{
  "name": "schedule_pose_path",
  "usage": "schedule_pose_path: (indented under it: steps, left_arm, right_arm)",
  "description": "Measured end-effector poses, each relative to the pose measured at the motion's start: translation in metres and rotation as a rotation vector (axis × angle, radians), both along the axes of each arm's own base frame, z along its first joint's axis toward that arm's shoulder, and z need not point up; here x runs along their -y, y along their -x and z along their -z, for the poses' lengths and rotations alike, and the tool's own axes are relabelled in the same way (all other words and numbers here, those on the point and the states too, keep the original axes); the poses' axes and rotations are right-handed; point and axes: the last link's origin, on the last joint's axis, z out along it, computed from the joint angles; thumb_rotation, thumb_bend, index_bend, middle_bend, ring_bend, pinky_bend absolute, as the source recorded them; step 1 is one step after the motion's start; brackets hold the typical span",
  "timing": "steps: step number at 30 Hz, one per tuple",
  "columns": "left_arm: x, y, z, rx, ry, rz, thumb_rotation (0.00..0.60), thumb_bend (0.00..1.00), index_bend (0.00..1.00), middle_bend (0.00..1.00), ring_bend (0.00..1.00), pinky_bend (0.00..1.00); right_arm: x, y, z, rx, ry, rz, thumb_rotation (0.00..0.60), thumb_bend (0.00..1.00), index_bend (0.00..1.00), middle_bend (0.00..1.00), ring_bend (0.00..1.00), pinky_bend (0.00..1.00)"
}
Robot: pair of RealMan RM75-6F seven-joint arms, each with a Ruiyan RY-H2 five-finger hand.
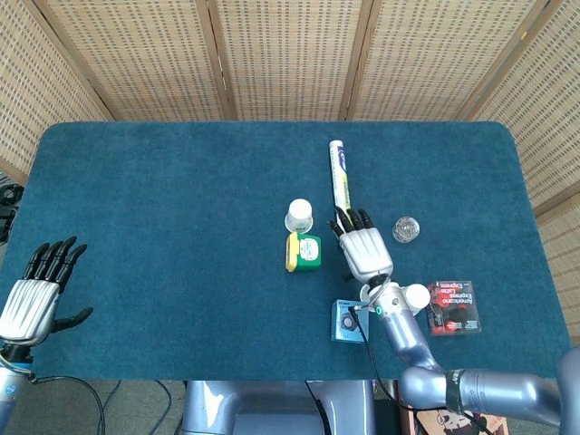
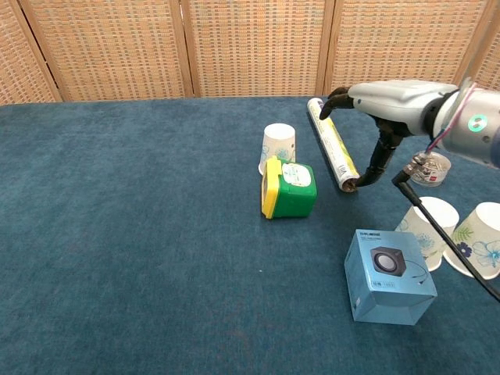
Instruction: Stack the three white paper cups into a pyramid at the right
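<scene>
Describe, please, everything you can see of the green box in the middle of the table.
The green box is small, roughly cube-shaped and looks like plastic, with a yellow lid on its left side and a pale round label on top. It rests on the blue table cover. A white paper cup stands upside down right behind it; whether they touch is unclear. No hand touches it.

Desk [image 1: 163, 208] with dark blue felt top, wicker screen [image 1: 272, 54] behind. Green box with yellow lid [image 2: 289, 187] near centre. Long roll [image 2: 332, 143] lies to its right, pointing away. Small light-blue speaker box [image 2: 388, 275] near front edge. Clear tub of clips [image 1: 405, 229] at right. Red-black packet [image 1: 455, 306] flat at front right.
</scene>
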Motion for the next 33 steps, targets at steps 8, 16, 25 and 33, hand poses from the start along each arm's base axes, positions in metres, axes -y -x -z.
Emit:
schedule_pose_path:
  steps: [8, 16, 25, 33]
  left_arm:
    - [-0.005, 0.002, 0.003, -0.002, 0.012, -0.012, 0.6, 0.19, 0.0, 0.0, 0.0, 0.0]
    - [-0.009, 0.005, 0.004, -0.004, 0.014, -0.027, 0.6, 0.19, 0.0, 0.0, 0.0, 0.0]
    - [-0.011, 0.008, 0.004, -0.005, 0.019, -0.041, 0.6, 0.19, 0.0, 0.0, 0.0, 0.0]
    - [-0.012, 0.01, 0.004, -0.007, 0.019, -0.048, 0.6, 0.19, 0.0, 0.0, 0.0, 0.0]
  right_arm:
    - [0.036, -0.018, 0.017, 0.003, 0.035, -0.021, 0.6, 0.14, 0.17, 0.0, 0.0, 0.0]
    - [0.062, -0.032, 0.029, 0.014, 0.043, -0.036, 0.6, 0.14, 0.17, 0.0, 0.0, 0.0]
    - [0.079, -0.047, 0.042, 0.011, 0.024, -0.042, 0.6, 0.14, 0.18, 0.0, 0.0, 0.0]
    - [0.094, -0.055, 0.055, -0.018, 0.005, -0.044, 0.6, 0.14, 0.21, 0.0, 0.0, 0.0]
